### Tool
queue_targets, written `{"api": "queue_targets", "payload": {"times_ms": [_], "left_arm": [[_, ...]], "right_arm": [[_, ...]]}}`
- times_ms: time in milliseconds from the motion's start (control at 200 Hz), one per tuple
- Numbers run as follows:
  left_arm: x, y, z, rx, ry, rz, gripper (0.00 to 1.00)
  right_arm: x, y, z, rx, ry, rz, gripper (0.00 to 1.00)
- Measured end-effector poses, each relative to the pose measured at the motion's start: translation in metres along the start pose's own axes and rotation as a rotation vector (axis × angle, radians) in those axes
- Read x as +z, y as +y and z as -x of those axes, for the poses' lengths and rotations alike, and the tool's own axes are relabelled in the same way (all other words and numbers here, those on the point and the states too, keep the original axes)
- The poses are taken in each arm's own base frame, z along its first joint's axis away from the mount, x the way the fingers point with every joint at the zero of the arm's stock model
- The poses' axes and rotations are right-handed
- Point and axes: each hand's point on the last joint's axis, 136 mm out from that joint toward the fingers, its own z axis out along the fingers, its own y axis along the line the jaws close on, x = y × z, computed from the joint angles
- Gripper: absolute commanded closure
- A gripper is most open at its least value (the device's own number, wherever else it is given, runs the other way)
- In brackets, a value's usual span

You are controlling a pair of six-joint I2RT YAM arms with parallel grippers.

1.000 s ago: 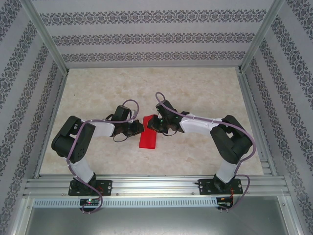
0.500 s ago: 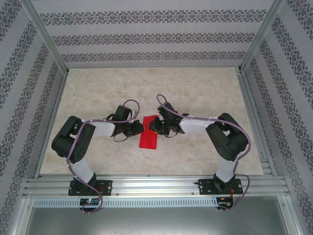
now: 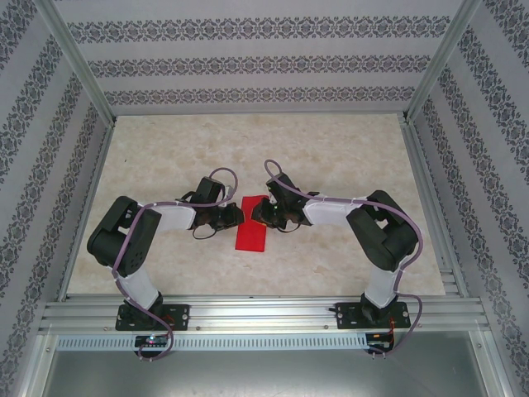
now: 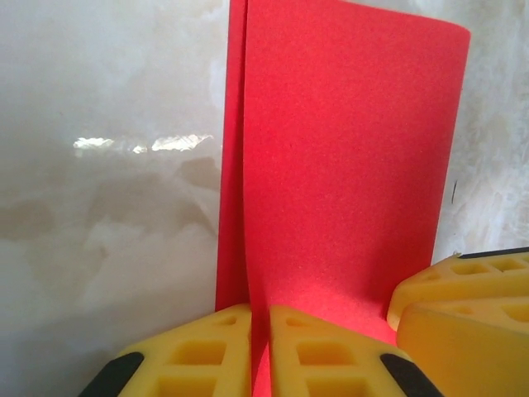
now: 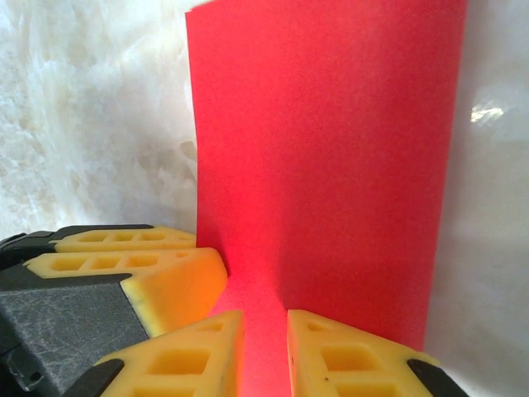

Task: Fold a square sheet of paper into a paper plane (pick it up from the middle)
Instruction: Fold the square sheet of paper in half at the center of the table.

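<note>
The square sheet of paper (image 3: 250, 236) is bright red and lies on the table folded in half into a long strip. My left gripper (image 3: 238, 217) meets the middle of its long edge from the left and is shut on a raised layer of the sheet (image 4: 347, 165); in the left wrist view the left gripper (image 4: 260, 318) pinches that thin edge. My right gripper (image 3: 254, 213) comes in from the right. Its right gripper (image 5: 264, 318) jaws stand a narrow gap apart over the flat sheet (image 5: 331, 165), touching nothing I can see. A paper plane is out of view.
The marble-patterned table (image 3: 331, 157) is walled by patterned panels and an aluminium frame (image 3: 264, 313) along the near edge. The two grippers' yellow fingers sit almost against each other, the right one's fingers (image 4: 463, 298) at the edge of the left wrist view.
The right arm's elbow has drawn slightly left and its jaws have parted a little. The left arm and the sheet have stayed put.
</note>
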Motion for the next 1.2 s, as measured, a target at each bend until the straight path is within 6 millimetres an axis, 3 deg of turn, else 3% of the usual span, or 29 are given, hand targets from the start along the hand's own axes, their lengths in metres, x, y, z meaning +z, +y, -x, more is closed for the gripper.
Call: {"api": "queue_targets", "payload": {"times_ms": [535, 904, 1199], "left_arm": [[0.0, 0.002, -0.001, 0.025, -0.015, 0.044, 0.92], [0.0, 0.002, -0.001, 0.036, -0.014, 0.057, 0.93], [0.0, 0.002, -0.001, 0.049, -0.011, 0.075, 0.94]], "right_arm": [[0.005, -0.006, -0.002, 0.006, 0.011, -0.017, 0.73], [-0.001, -0.006, 0.003, 0.01, -0.002, -0.01, 0.79], [0.007, -0.02, -0.003, 0.019, 0.015, -0.031, 0.78]]}}
